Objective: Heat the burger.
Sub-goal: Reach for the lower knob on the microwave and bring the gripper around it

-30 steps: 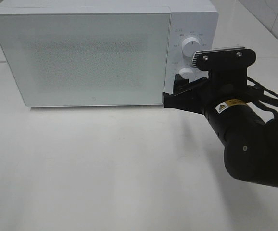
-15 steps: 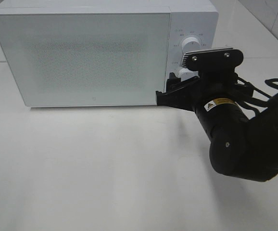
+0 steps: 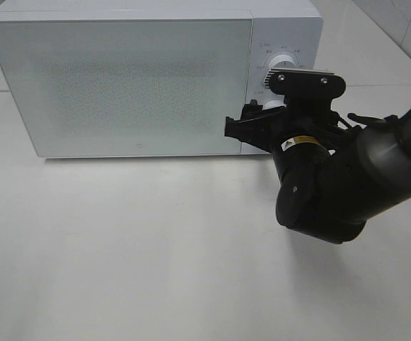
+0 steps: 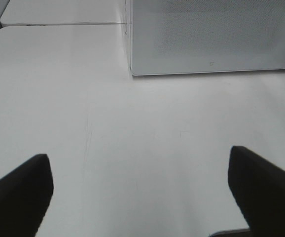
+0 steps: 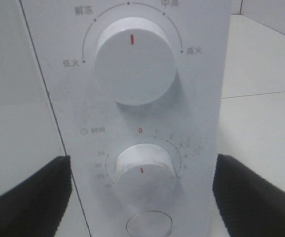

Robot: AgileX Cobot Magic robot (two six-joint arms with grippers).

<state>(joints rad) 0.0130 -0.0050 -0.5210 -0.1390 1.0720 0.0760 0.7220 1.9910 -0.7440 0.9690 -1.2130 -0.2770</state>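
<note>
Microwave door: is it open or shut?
Shut. The microwave door sits flush beside the control panel, with no gap showing.

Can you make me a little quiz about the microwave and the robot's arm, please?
1. True or false: the microwave door is open.
2. In the right wrist view, what sits between the open fingers of the right gripper? A. upper knob B. lower knob C. a cup
3. How many knobs does the panel show?
Key: 1 false. 2 B. 3 two.
</note>
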